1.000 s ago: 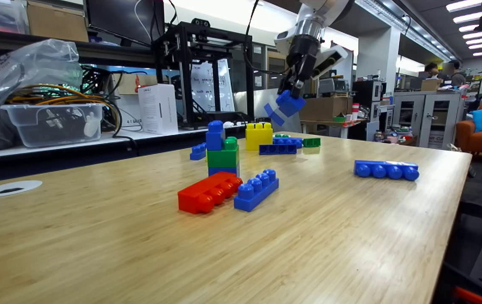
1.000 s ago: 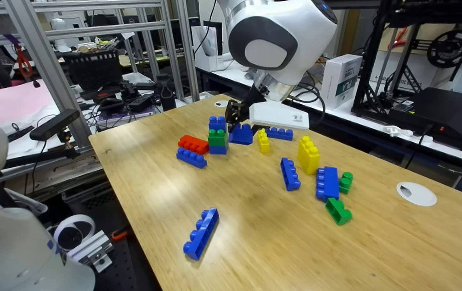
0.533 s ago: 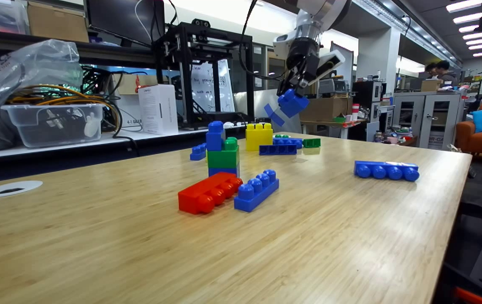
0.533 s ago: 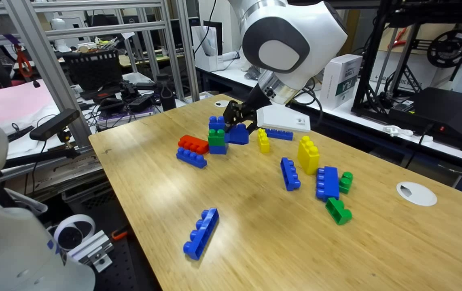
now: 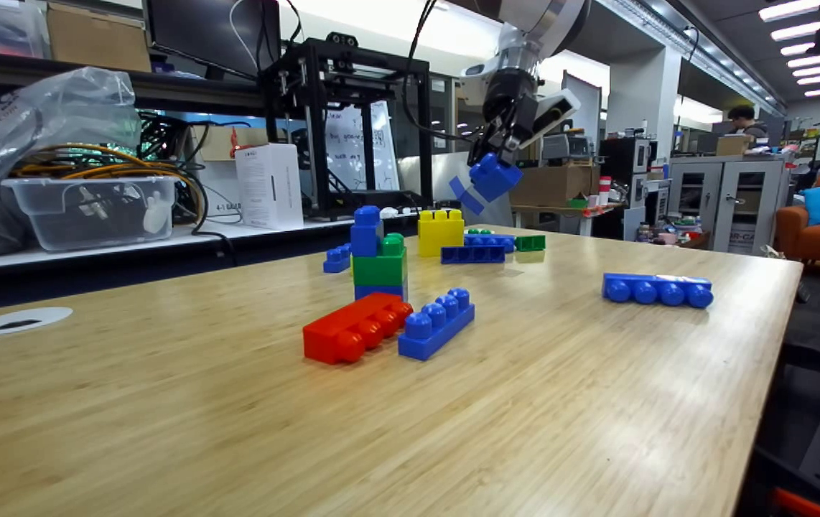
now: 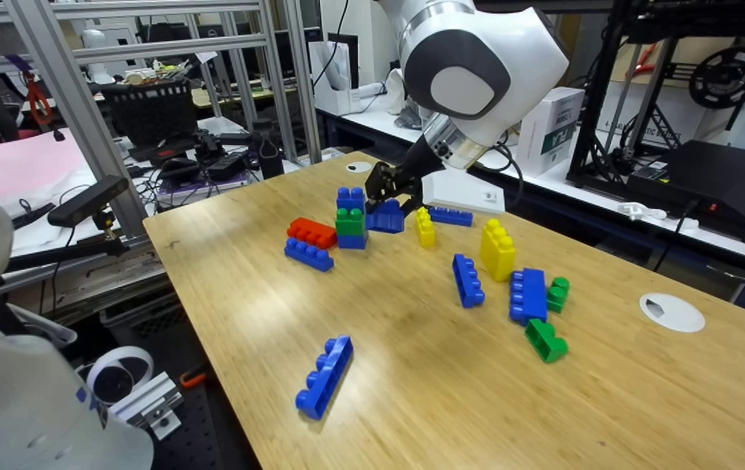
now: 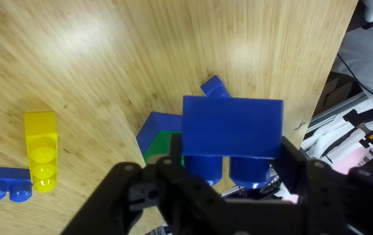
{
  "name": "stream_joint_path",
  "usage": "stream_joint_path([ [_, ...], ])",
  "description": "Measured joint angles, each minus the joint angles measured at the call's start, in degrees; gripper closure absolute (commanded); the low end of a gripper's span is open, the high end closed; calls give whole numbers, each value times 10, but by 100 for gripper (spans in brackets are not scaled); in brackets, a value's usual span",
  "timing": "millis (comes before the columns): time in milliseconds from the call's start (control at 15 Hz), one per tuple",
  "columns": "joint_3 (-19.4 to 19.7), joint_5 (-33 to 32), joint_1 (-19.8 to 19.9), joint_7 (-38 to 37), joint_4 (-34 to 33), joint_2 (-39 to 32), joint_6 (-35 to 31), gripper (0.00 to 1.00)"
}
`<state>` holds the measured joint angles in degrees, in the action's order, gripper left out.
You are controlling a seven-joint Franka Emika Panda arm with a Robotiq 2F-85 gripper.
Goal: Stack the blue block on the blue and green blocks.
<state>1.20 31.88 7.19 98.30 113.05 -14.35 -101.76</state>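
Pincer in slightly new spot above wooden table, cabinet beyond

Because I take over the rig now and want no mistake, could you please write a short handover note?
Black two-finger gripper: shut on the chunky blue studded plastic brick.
Where: the brick is tilted in the air, apart from the upright stack of blue and green studded plastic bricks on the wooden table.
Done: brick gripped, off the table.
Left: bring it over the stack, level it, seat it, probably on the bare green studs, then release.
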Motion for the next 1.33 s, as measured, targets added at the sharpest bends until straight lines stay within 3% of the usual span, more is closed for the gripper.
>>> stream_joint_path([
  [533, 0, 0, 0, 0, -1, 0, 3, 31],
  [600, 0, 0, 0, 0, -1, 0, 4, 56],
  [933, -2, 11, 0, 14, -1, 0, 21, 56],
  [1333, -1, 69, 5, 119, 4, -4, 62, 56],
])
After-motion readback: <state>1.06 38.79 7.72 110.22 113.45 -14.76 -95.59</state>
